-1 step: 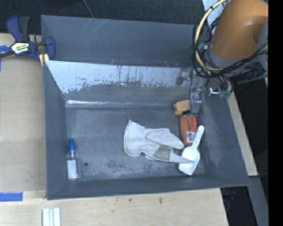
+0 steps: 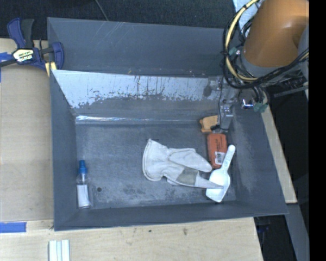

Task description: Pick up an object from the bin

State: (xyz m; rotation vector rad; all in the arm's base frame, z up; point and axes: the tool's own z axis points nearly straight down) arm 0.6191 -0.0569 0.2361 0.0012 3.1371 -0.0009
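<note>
My gripper (image 2: 226,116) hangs low at the right end of the bin, close to the back wall. Just left of it, touching or nearly touching, lies a small tan lump (image 2: 207,124). Directly in front of the gripper lies a red-orange block with a white label (image 2: 217,146). A white plastic scoop (image 2: 223,177) leans along that block's right side and reaches toward the front wall. Nothing can be seen held in the gripper.
A crumpled white glove (image 2: 170,162) lies in the middle of the floor, its fingers at the scoop. A small clear bottle with a blue cap (image 2: 82,185) lies at the front left. The arm with its orange cover and cables overhangs the back right corner.
</note>
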